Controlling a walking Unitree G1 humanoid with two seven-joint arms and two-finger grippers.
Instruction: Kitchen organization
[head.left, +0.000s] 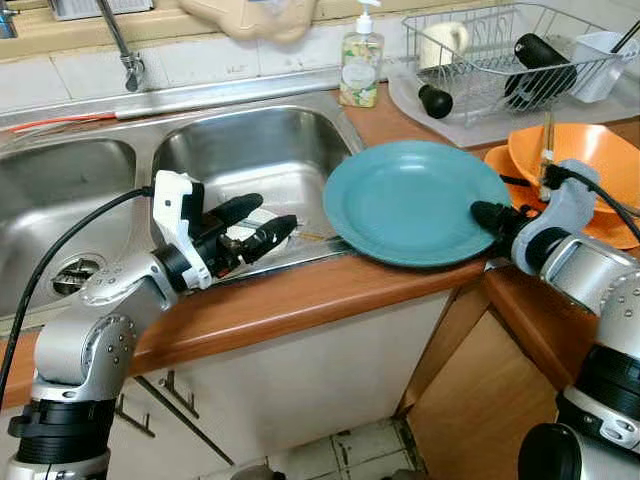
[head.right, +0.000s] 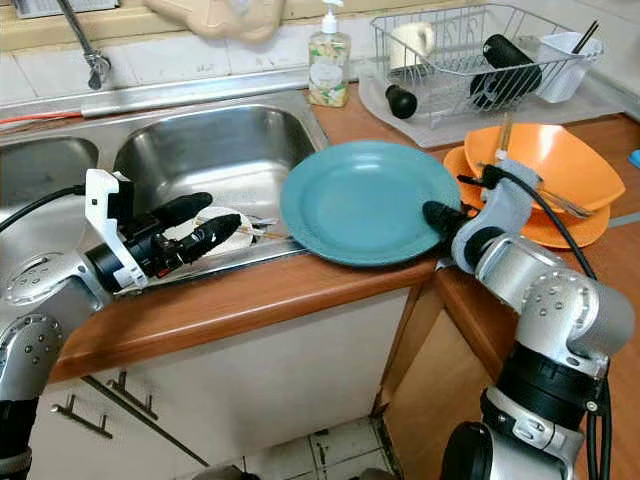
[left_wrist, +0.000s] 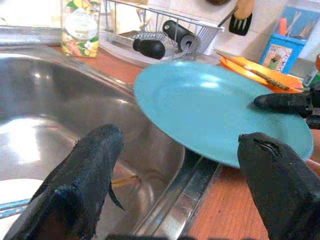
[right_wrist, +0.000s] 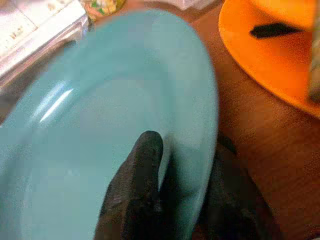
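The right gripper (right_wrist: 175, 200) is pinching the near-right rim of the round teal dinner plate (head.left: 410, 200), one black finger (right_wrist: 137, 175) lying on the upper face and the other under the rim, so the jaws are clamped on the plate edge. A rim pinch looks like the only workable hold on something this flat and wide. The plate is held tilted just above the reddish-brown wooden countertop (head.left: 300, 295) with its left edge overhanging the lip of the stainless steel double sink (head.left: 250, 150)

The left gripper (head.left: 250, 228) is hovering over the front of the right-hand basin, its two fingers spread apart and holding nothing, pointing toward the plate. Judgement: it is waiting to support or receive the plate's free edge, since a one-sided grip would let the plate tip

A small white dish (head.right: 225, 228) is lying in the basin beneath the left gripper, with a thin stick-like utensil beside it

Surface and room: just right of the plate, an orange bowl (head.left: 575, 160) is resting on an orange plate (head.right: 560, 225) with utensils across it. Behind, a wire dish rack (head.left: 505, 55) is holding a white mug and black-handled tools, and a clear soap pump bottle (head.left: 361, 65) is standing at the sink's back corner against a pale tiled wall. Tiled floor is showing below the cream cabinet fronts
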